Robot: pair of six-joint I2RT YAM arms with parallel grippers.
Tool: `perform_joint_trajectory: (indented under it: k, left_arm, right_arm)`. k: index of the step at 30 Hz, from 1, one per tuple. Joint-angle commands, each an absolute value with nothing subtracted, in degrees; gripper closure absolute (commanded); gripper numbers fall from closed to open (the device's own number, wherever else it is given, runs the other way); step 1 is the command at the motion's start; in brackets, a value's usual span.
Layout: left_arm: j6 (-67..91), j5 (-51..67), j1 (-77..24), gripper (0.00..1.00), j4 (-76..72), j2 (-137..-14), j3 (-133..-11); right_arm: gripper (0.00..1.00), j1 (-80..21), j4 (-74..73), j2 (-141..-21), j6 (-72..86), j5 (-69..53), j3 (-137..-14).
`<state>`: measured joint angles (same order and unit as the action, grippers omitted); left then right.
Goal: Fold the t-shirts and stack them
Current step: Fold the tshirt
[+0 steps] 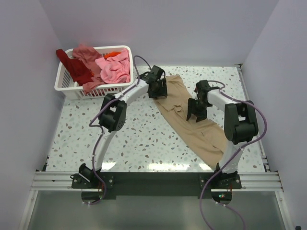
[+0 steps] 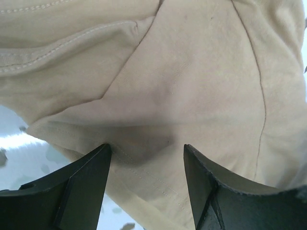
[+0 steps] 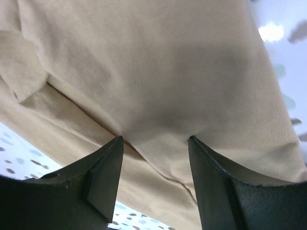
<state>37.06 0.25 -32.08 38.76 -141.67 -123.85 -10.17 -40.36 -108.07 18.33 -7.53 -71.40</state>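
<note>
The tan t-shirt (image 1: 192, 122) lies folded into a long band across the table, from the back middle to the front right. My left gripper (image 1: 157, 91) is open, its fingertips pressed down on the shirt's far end, with its edge (image 2: 144, 177) between the jaws. My right gripper (image 1: 196, 111) is open, its tips pressed into the shirt's middle (image 3: 158, 96), cloth bulging between the fingers. Pink (image 1: 115, 67), salmon (image 1: 86, 52), dark red (image 1: 72, 66) and orange (image 1: 112, 54) shirts lie heaped in the basket.
The white slatted basket (image 1: 67, 88) stands at the back left of the speckled table (image 1: 134, 139). Side walls close in on the left and right. The metal rail with both arm bases (image 1: 153, 179) runs along the near edge.
</note>
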Motion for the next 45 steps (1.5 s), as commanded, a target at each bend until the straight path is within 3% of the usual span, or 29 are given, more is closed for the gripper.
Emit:
perform_joint_trajectory:
  k: [1,11,18,33,38,45]
  left_arm:
    - [36.48,1.3,-27.87,0.33,33.14,-147.04,-123.83]
    - [38.41,5.27,-20.4,0.31,19.28,-152.32,-132.1]
    - [36.83,7.99,-19.51,0.25,11.43,-148.72,-130.79]
    - [29.01,9.76,-29.34,0.21,16.17,-135.53,-115.68]
    - [26.64,5.46,-33.39,0.19,19.95,-128.26,-110.32]
    - [26.99,1.06,-33.84,0.15,22.32,-115.85,-93.9]
  right_arm:
    - [0.39,-11.86,-36.65,-114.86,20.65,-11.07,-75.65]
    - [0.38,-14.76,-42.71,-128.75,21.62,-13.53,-96.75]
    - [0.3,-14.77,-46.05,-126.75,19.69,-13.36,-102.75]
    - [0.27,-15.12,-43.6,-96.61,17.57,-6.16,-67.36]
    - [0.27,-16.34,-40.7,-91.94,20.48,-5.36,-59.87]
    - [0.27,-19.86,-35.95,-90.7,24.17,-4.22,-50.64]
